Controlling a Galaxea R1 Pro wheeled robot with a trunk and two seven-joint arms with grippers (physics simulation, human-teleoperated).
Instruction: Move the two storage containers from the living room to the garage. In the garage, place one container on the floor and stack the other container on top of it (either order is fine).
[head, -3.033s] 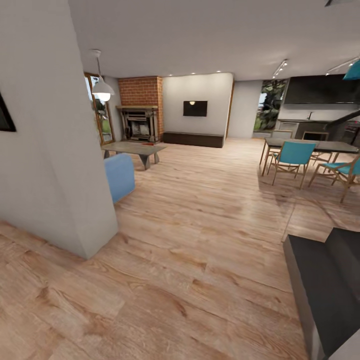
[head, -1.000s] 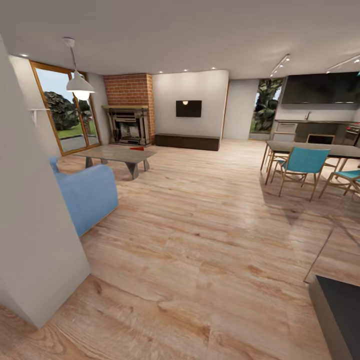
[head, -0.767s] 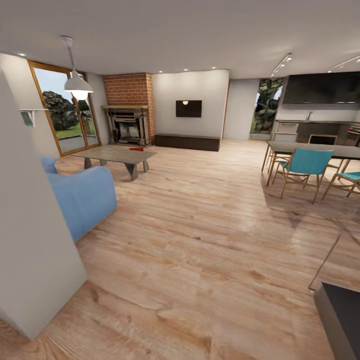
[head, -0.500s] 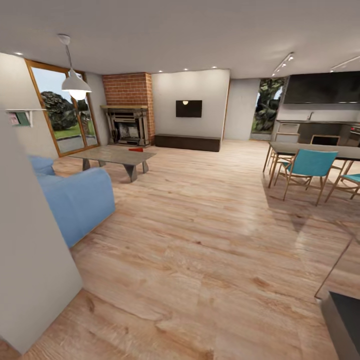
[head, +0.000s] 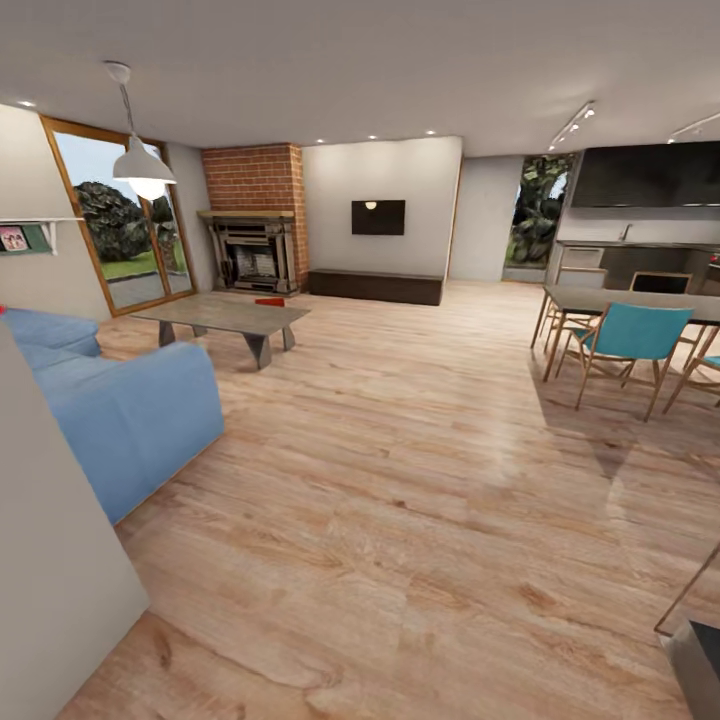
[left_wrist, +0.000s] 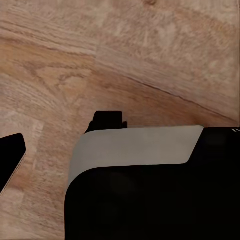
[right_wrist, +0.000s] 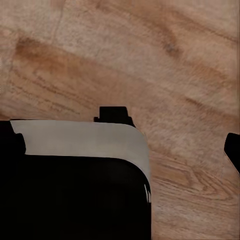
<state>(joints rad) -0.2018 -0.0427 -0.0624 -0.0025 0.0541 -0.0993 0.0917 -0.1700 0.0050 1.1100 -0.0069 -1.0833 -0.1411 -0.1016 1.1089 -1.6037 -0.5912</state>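
I'm looking across the living room (head: 400, 420): light wood-plank flooring runs from under me to the far wall. On the low beige worktop (head: 225, 316) by the blue sofa (head: 120, 410) I can make out a small red-orange shape (head: 268, 299) lying flat near the worktop's far edge, most likely one of the storage containers. From here it is too small to tell its walls or whether there are two.

Blue sofa (head: 125, 415) nr low table (head: 225, 316); teal chair (head: 632, 345) rt.
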